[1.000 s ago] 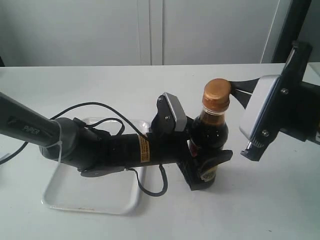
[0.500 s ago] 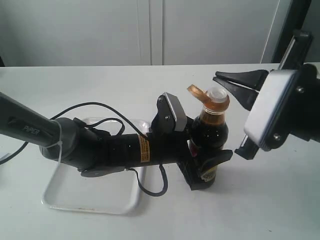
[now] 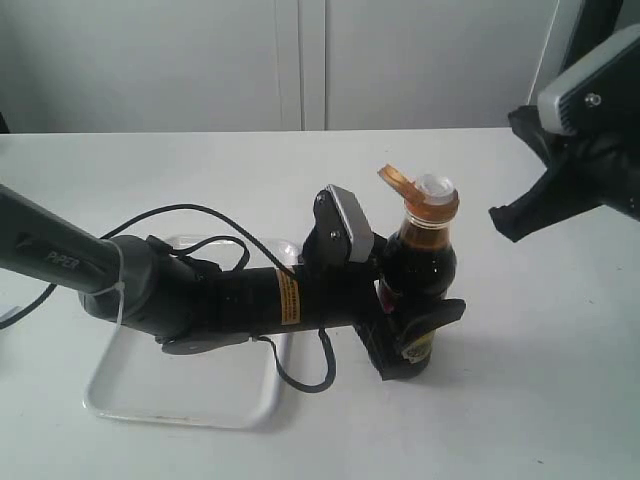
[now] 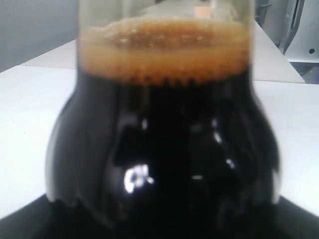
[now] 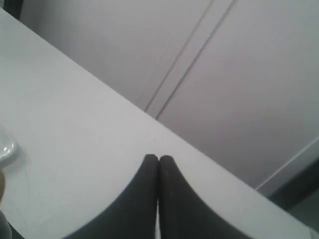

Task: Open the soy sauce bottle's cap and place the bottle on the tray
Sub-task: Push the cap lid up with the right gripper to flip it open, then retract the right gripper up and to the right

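The soy sauce bottle (image 3: 420,258) stands upright on the white table, right of the tray (image 3: 120,395) and off it. Its golden-brown cap (image 3: 397,181) is flipped open to the left, baring the white spout (image 3: 436,186). My left gripper (image 3: 415,335) is shut on the bottle's lower body. In the left wrist view the dark liquid of the bottle (image 4: 159,129) fills the middle of the frame, with the fingers a dark blur at the bottom corners. My right gripper (image 3: 503,222) hangs in the air to the right of the cap, apart from it, shut with its fingertips (image 5: 158,159) touching and nothing between them.
The left arm (image 3: 200,295) lies across the tray's right part, with a black cable (image 3: 190,212) looping over it. A white wall with panel seams (image 3: 312,60) stands behind the table's far edge. Bare table (image 3: 520,400) lies to the right of the bottle.
The cap's lid went from shut to flipped open. My right gripper, which was at the cap, has pulled up and to the right, away from the bottle. Left arm and bottle stayed put.
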Action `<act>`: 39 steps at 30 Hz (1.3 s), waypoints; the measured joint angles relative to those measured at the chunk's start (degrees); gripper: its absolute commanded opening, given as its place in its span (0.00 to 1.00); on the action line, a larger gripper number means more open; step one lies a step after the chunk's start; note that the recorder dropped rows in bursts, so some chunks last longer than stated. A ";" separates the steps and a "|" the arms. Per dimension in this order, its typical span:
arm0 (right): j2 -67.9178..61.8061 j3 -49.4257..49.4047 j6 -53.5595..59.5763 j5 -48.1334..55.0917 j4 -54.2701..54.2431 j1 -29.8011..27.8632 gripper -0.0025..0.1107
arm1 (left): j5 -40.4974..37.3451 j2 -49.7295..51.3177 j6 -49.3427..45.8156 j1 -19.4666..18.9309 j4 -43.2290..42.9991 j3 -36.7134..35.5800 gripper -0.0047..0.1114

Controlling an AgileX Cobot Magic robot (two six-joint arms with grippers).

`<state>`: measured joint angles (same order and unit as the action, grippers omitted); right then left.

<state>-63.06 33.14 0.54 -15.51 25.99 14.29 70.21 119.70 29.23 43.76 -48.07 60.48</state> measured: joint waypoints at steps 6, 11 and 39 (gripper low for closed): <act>-4.39 7.00 -3.10 16.26 -0.60 0.00 0.02 | 0.00 0.00 0.10 0.00 0.11 0.00 0.04; -8.17 13.62 -3.48 31.76 -0.60 0.00 0.02 | 0.00 0.00 0.20 0.00 0.11 0.00 0.04; -23.69 23.20 18.06 45.80 -35.17 -14.66 0.02 | -5.31 -3.58 1.30 0.10 0.02 -0.22 0.04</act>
<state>-86.74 56.34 18.60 30.29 -9.18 -0.37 64.90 116.12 30.52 43.87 -48.06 60.26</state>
